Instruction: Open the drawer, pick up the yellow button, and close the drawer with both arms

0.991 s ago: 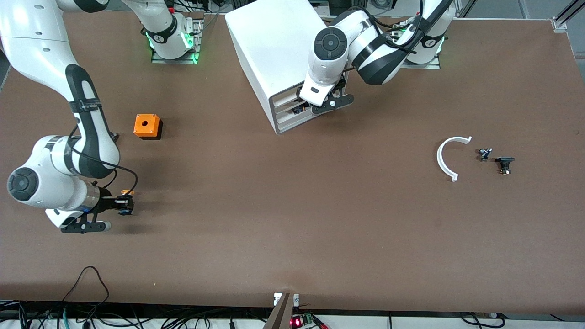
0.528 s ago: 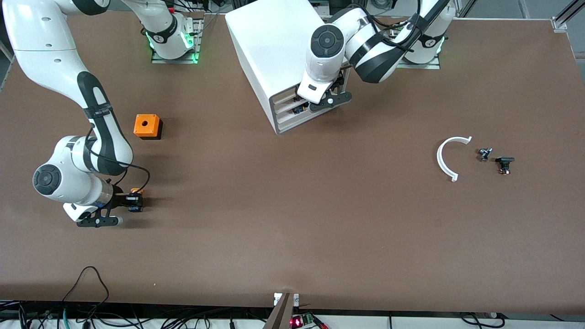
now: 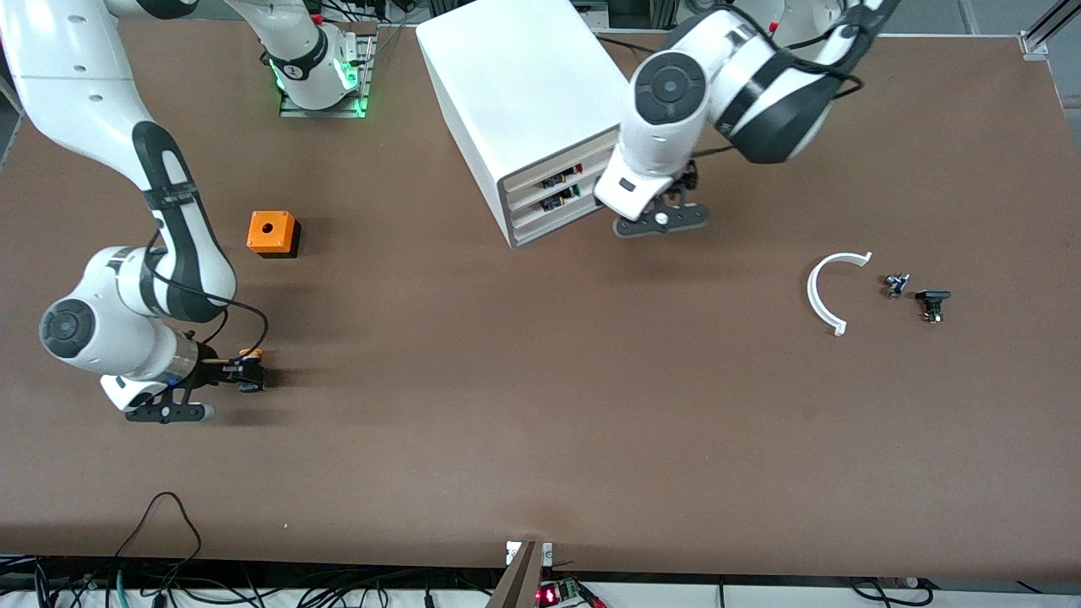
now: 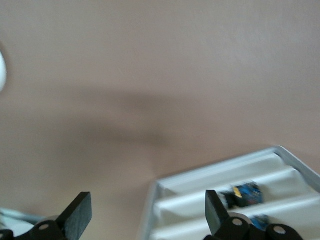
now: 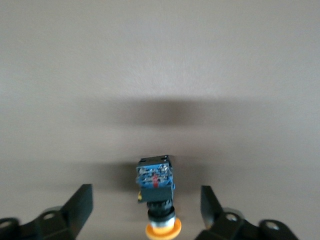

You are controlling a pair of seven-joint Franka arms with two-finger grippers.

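Orange-capped button (image 5: 156, 200) ×1 between right fingers (image 5: 82, 207) spread wide, left fingers (image 4: 80, 215) wide beside drawer (image 3: 553, 174).

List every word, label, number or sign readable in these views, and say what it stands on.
None can be read.
Round marks on the right arm's base: too small to read.
The button in the open right gripper: a red mark, no legible text.
The cabinet: no lettering.

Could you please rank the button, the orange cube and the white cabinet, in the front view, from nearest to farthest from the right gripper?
1. The button, between the open fingers of the right gripper.
2. The orange cube, farther from the front camera.
3. The white cabinet, mid-table, by the robots' bases.
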